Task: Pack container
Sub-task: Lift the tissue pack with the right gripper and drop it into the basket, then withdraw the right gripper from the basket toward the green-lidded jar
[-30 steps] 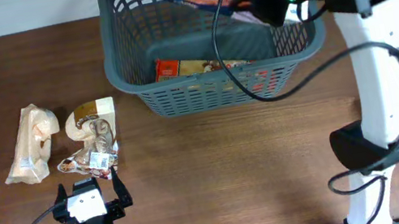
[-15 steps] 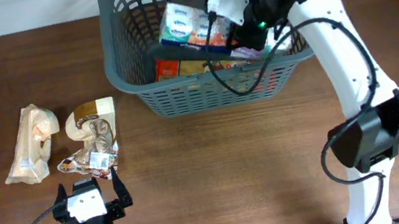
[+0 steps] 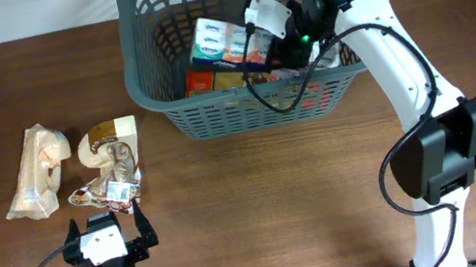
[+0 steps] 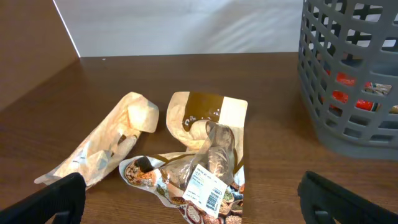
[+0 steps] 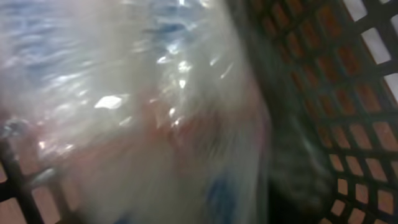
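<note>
Left side, 7 o'clock on the desk [image 3: 278,195]: my left end effector [image 3: 106,233] sits idle, fingers [image 4: 59,198] spread wide, nothing between them.

Just ahead of it, at 9 o'clock, two loose packs lie together: a tan bag [image 3: 34,174], and a brown-and-cream pouch [image 3: 111,136] with a clear part and a barcode label. Both look soft, crinkly and light.

Between 12 and 1 o'clock: the container [image 3: 215,113], backed against the desk's far edge. I judge it stiff, light moulded plastic. Its solid rim is the place to grip if it needs shifting, since the lattice slots could catch a fingertip.

My right end effector [image 3: 258,34] is down inside it, beside a blue-and-white packet [image 3: 212,40] lying on red-printed goods. The wrist view is blurred, all glossy film and lattice, so I cannot tell whether the jaws are apart or pinching.

Open room: bare desk from 3 to 6 o'clock. Inside the container, the 9 o'clock end looks freest.
</note>
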